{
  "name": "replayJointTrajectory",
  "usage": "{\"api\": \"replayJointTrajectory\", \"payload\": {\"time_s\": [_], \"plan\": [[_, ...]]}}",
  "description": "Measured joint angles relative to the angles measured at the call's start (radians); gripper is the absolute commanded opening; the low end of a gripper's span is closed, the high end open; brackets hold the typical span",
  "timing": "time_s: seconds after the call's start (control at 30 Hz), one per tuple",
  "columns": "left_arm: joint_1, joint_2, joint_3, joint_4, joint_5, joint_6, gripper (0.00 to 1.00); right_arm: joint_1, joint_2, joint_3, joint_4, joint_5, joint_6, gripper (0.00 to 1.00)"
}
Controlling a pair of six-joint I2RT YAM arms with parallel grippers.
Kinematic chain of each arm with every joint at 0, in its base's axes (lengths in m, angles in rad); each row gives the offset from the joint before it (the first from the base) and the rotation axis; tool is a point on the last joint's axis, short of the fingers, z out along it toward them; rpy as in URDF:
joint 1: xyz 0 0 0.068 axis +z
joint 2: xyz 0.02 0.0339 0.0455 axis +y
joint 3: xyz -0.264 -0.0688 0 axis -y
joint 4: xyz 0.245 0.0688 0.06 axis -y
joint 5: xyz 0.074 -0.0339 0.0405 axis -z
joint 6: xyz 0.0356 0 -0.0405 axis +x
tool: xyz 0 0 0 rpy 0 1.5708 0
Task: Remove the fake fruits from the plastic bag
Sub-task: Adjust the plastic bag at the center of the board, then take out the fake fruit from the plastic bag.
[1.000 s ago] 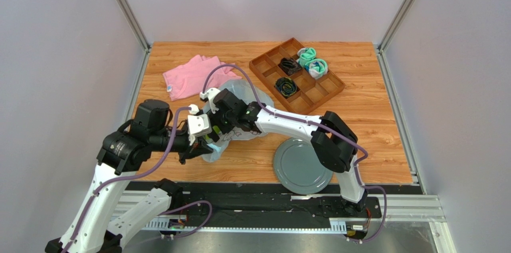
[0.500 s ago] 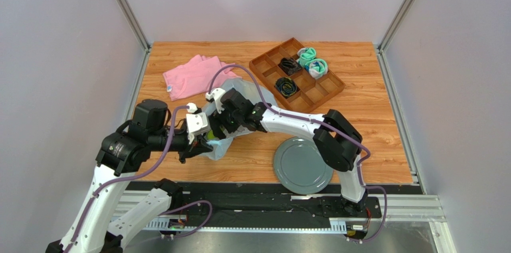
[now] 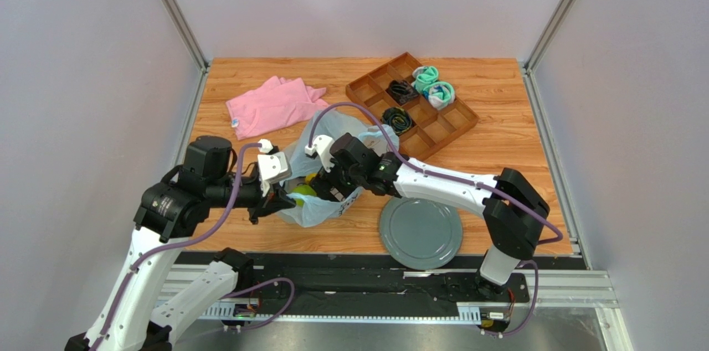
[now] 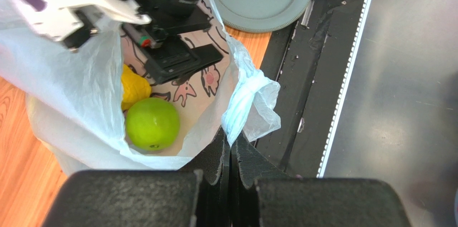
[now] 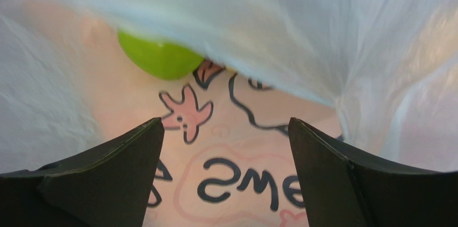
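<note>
The pale-blue plastic bag [image 3: 354, 128] lies on the wooden table with its mouth lifted toward the near left. My left gripper [image 4: 231, 140] is shut on a twisted handle of the bag [image 4: 248, 98] and holds the mouth up. My right gripper [image 5: 226, 122] reaches inside the bag, open, with nothing between its fingers, above the printed bottom film. A lime-green apple [image 4: 152, 123] and a yellow lemon [image 4: 133, 87] rest in the bag just beyond the right gripper [image 3: 333, 193]. In the right wrist view the apple [image 5: 158, 60] is half hidden under a fold of the bag [image 5: 322, 23].
A grey plate [image 3: 420, 231] lies near the front edge, right of the bag. A wooden compartment tray [image 3: 456, 118] with rolled socks [image 3: 433, 85] stands at the back right. A pink cloth [image 3: 270, 106] lies at the back left.
My right arm has swung right and toward the front, and its gripper is still at about the same height in the bag mouth. The bag has spread open and the apple shows. The left arm has stayed put.
</note>
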Motion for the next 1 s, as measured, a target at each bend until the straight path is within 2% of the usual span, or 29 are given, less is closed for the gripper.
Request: {"api": "replayJointTrajectory", "payload": {"time_s": [0.2,0.33,0.5,0.8,0.9,1.0], "plan": [[0.003,0.01,0.0,0.0,0.0,0.0,0.0,0.0,0.109,0.205,0.04,0.0,-0.029,0.95],[0.018,0.022,0.0,0.0,0.0,0.0,0.0,0.0,0.194,0.278,0.068,-0.025,-0.03,1.0],[0.04,0.033,0.0,0.0,0.0,0.0,0.0,0.0,0.285,0.267,0.069,-0.079,-0.009,1.0],[0.057,0.044,0.002,0.014,0.008,-0.004,0.0,0.022,0.354,0.263,0.102,-0.14,-0.019,0.98],[0.06,0.044,0.002,0.019,0.013,-0.009,0.0,0.03,0.402,0.263,0.081,-0.166,-0.026,0.66],[0.06,0.047,0.002,0.023,0.014,-0.01,0.0,0.033,0.408,0.267,0.071,-0.175,-0.036,0.54]]}}
